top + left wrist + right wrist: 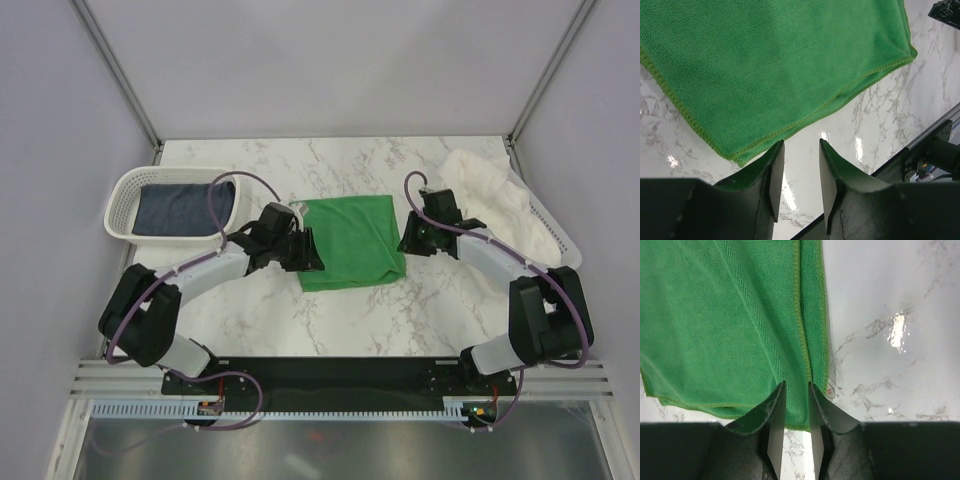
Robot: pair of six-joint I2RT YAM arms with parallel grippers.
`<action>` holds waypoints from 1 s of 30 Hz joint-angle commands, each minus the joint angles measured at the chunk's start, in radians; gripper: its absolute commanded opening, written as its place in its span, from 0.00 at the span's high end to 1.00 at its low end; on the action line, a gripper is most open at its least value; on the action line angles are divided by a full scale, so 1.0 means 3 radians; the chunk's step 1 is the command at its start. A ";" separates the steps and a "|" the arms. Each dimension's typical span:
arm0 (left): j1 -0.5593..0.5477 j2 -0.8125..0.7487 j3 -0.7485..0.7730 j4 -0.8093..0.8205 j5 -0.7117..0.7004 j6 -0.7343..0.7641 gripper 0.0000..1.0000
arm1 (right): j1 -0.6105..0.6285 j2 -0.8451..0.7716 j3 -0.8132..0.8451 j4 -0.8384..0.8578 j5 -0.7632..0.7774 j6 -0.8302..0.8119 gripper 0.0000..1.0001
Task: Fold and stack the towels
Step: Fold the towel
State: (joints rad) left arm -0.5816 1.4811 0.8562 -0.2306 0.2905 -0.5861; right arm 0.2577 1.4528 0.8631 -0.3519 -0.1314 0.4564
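Observation:
The green towel [350, 243] lies folded in the middle of the marble table. My left gripper [303, 252] is at its left edge; in the left wrist view its jaws [801, 145] stand open over bare marble, just short of the green towel's [770, 65] stitched hem. My right gripper [412, 240] is at the towel's right edge; its jaws [796, 384] are narrowly open above the green towel's [730, 320] corner, with flat cloth showing in the gap. The navy towel [180, 208] lies in the left basket. The white towel [490, 195] is heaped at the back right.
A white perforated basket [122, 200] stands at the left and another basket [562, 238] at the right under the white towel. Frame posts rise at the back corners. A metal rail [935, 131] runs along the table's near edge.

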 commanded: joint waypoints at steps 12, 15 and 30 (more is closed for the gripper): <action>-0.0096 0.0590 -0.0083 0.0216 -0.0109 -0.0265 0.61 | 0.0082 0.0592 0.0027 0.0375 -0.0145 -0.0130 0.68; -0.0097 0.0565 -0.0072 0.0191 -0.0160 -0.0245 0.62 | 0.0107 0.0628 0.0032 0.0370 -0.0124 -0.0161 0.66; -0.0097 0.0524 -0.0062 -0.0060 -0.0406 -0.0153 0.62 | 0.0281 0.0521 0.0135 0.0007 0.0918 -0.0320 1.00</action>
State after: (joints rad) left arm -0.6067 1.6463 0.8318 -0.1890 0.2554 -0.6395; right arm 0.3485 1.6356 0.8814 -0.2928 0.0162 0.3920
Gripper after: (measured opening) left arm 0.383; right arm 0.010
